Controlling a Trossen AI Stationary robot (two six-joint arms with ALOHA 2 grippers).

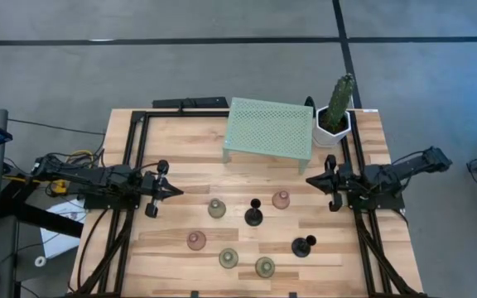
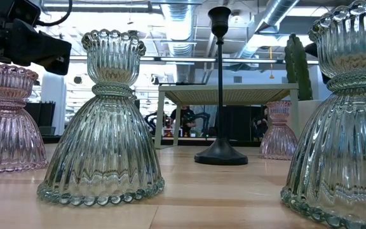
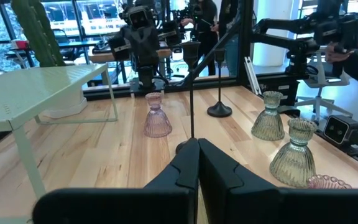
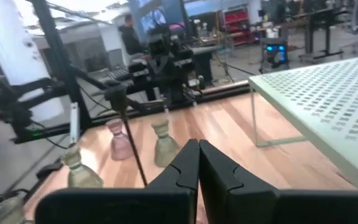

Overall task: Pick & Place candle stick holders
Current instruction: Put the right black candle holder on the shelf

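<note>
High view: seven candle stick holders stand on the desk toward its front edge, all apart from one another. One black holder is near the desk's middle, the other black holder nearer the right edge. Pale green holders and pinkish holders surround them. The left gripper, near the left edge, and the right gripper, near the right edge, both have fingers pressed together, holding nothing.

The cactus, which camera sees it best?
The high view: the cactus and its white pot show whole, beside the mint stand. The low view shows its stem behind a glass holder; the left wrist view, a bit; the right wrist view, none.
</note>
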